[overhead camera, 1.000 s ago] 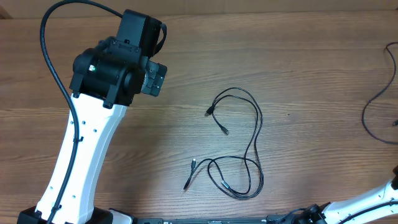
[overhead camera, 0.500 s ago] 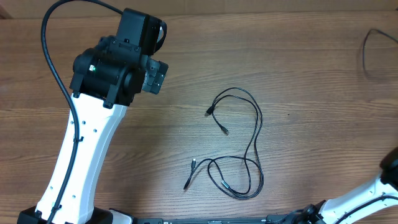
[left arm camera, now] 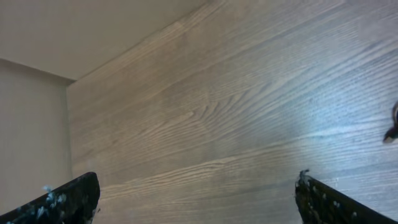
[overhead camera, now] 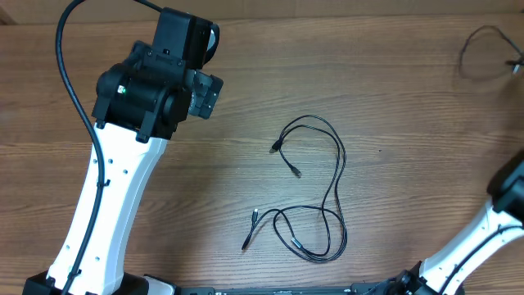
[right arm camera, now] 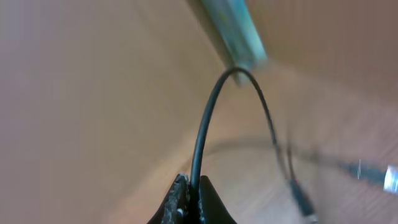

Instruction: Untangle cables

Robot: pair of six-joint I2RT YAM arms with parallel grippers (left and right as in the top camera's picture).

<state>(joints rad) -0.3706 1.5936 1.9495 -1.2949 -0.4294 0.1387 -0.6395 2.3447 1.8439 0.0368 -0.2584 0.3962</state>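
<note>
The left fingers point(left arm camera: 68, 200) are spread wide above the desk point(left arm camera: 217, 112), with nothing held. The right fingers point(right arm camera: 180, 205) are pinched shut on a thin black cable point(right arm camera: 202, 137). The other cables point(overhead camera: 341, 160) are seen looped mid-desk.

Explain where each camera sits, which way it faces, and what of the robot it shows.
Overhead: fixed above, looking straight down on the brown wooden table and thin black looped cables; left arm and right arm show.
Left wrist: on the left arm, looking slantwise over bare wood; the open left gripper shows in the lower corners.
Right wrist: on the right arm, close and blurred; the shut right gripper pinches one thin black cord.
Shared: every view shows the wooden table.
</note>
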